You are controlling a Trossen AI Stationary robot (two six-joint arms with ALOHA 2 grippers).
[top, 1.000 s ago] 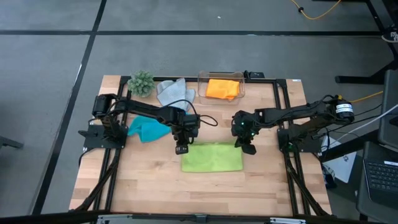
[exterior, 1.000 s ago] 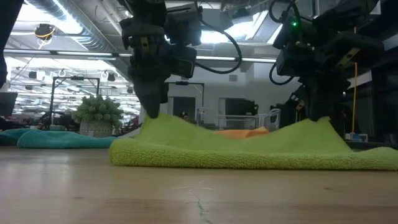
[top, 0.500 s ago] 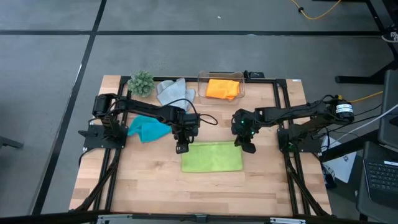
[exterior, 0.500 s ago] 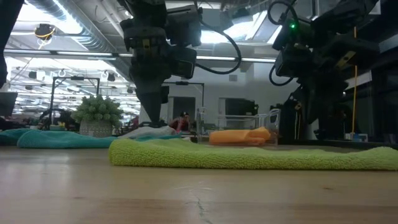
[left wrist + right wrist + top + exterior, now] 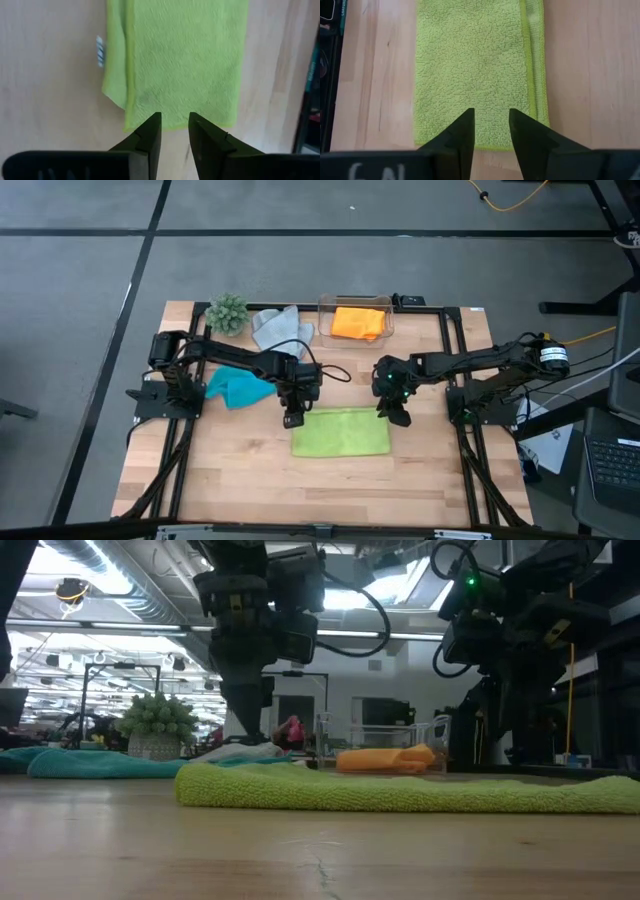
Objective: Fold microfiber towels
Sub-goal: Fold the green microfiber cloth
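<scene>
A lime green towel (image 5: pixel 340 433) lies folded flat at the desk's centre. Both sets of fingers, left gripper (image 5: pixel 290 420) and right gripper (image 5: pixel 398 418), hover parted and empty at its upper edge. An orange towel (image 5: pixel 359 321) sits boxed; the grey towel (image 5: pixel 279 328) and turquoise towel (image 5: pixel 236 388) at upper left look unfolded.

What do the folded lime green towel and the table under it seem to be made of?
The folded lime green towel looks like soft microfiber cloth: a matte, nubby pile with a stitched hem along its edge, and a small white label at one side. The pale wooden table looks like smooth, lightly finished wood planks, judging by the grain lines and seams.
</scene>
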